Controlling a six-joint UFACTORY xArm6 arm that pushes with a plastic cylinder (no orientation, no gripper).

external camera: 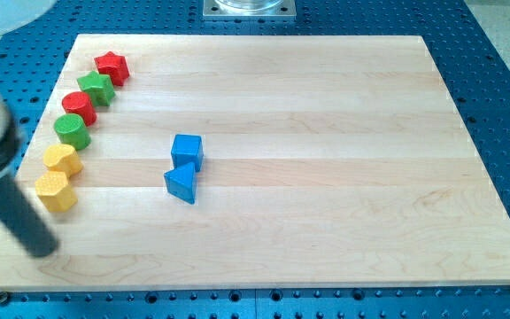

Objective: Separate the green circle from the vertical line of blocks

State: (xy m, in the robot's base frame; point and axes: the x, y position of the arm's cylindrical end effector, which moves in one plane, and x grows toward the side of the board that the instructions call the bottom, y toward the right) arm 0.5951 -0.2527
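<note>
The green circle [73, 131] stands in a slanted line of blocks along the board's left edge. From the top the line runs: red star [112, 66], green star [96, 88], red circle [79, 107], green circle, a yellow block [62, 160], a yellow hexagon [55, 191]. My tip [42, 249] is at the view's lower left, just below the yellow hexagon and apart from it. The dark rod slants up and to the left from the tip.
A blue cube [187, 151] and a blue triangle [181, 182] sit touching near the middle of the wooden board [326, 133]. The board lies on a blue perforated table [503, 106]. A metal mount [248, 8] shows at the view's top.
</note>
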